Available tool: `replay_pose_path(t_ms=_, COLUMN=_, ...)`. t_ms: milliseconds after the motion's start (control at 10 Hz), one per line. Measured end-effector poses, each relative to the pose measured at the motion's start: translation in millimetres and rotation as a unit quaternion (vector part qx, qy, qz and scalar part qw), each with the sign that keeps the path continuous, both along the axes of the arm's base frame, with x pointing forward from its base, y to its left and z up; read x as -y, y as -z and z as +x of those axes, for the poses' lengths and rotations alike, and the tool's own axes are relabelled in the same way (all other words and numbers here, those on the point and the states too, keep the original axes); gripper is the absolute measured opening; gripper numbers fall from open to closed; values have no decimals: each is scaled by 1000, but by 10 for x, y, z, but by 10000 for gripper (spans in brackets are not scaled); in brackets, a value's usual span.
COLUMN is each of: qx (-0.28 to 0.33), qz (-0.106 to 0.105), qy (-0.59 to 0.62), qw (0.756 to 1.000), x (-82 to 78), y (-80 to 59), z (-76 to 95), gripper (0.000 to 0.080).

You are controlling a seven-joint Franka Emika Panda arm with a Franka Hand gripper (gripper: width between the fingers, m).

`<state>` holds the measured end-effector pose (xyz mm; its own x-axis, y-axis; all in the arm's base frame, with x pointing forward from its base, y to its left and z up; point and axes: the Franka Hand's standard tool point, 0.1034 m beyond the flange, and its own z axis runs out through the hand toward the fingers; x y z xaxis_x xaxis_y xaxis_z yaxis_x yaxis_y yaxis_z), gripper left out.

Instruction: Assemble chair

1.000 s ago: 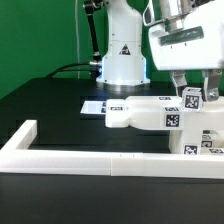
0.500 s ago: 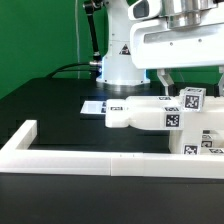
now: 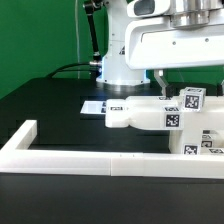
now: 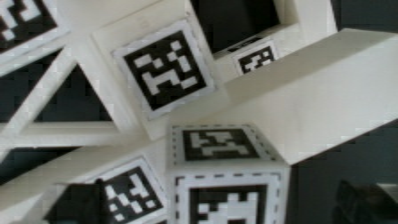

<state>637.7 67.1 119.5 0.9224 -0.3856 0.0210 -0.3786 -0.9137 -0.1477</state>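
Chair parts [image 3: 150, 115] lie on the table [image 3: 55, 105] at 3 o'clock in the exterior view, pushed against the border wall [image 3: 90, 158], probably to brace them. The hand [image 3: 185, 85] sits low over them; it is open and grips nothing

One camera stands off from me, low at table height, looking across the black table [image 3: 50, 105] toward my base [image 3: 120, 65]. The other rides my wrist, pressed very near the tagged white chair parts [image 4: 214, 150], which both views share.
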Motion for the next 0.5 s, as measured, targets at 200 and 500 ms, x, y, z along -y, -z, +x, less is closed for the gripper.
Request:
replay_pose_path(t_ms=200, qx=-1, qz=1, qy=7, qw=1000, x=-1, y=0, z=0, gripper=364)
replay_pose_path(t_ms=500, qx=-4, qz=3, qy=33, qw=999, x=-3, y=-1, z=0, gripper=284)
